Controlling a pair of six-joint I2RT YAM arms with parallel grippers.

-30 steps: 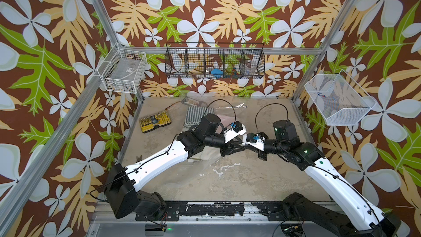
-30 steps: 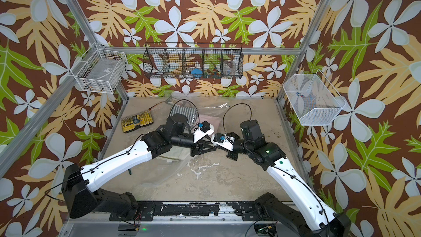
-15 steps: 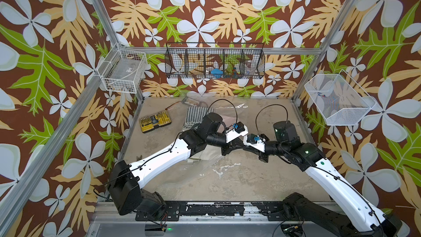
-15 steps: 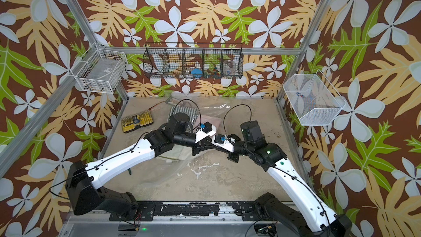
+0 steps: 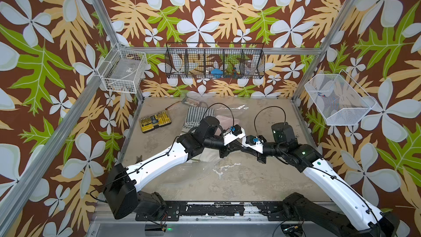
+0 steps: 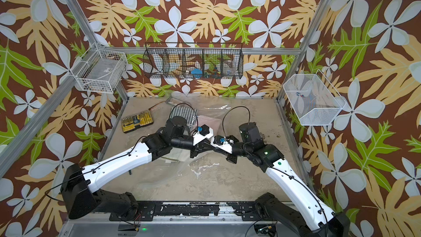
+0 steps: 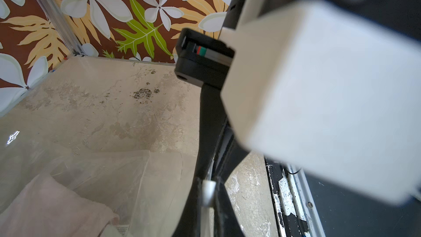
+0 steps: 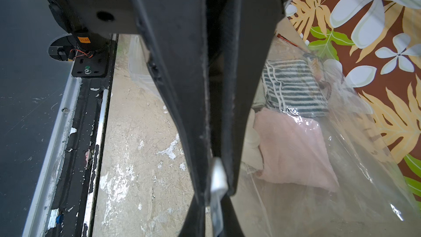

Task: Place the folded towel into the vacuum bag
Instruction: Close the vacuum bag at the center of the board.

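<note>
The transparent vacuum bag (image 5: 230, 108) lies across the table's back middle. Through its plastic (image 8: 355, 178) the right wrist view shows a folded pink towel (image 8: 293, 147) and, beyond it, a striped towel (image 8: 293, 87). In both top views the two grippers meet tip to tip at the bag's near edge. My left gripper (image 7: 208, 186) is shut on the zip strip at the small white slider clip (image 7: 208, 190). Opposite it, my right gripper (image 8: 218, 178) is shut on the same strip at the clip (image 8: 218, 175). In a top view the tips sit at left gripper (image 5: 238, 147) and right gripper (image 5: 244, 149).
A yellow bit case (image 5: 155, 120) lies at the table's left. On the frame hang a white wire basket (image 5: 123, 74), a black wire basket (image 5: 215, 63) and a white mesh basket (image 5: 337, 101). Pale cloth (image 5: 209, 156) shows under the left wrist.
My left gripper's jaws have closed onto the bag's strip. Both wrists have shifted only slightly and stay tip to tip.
</note>
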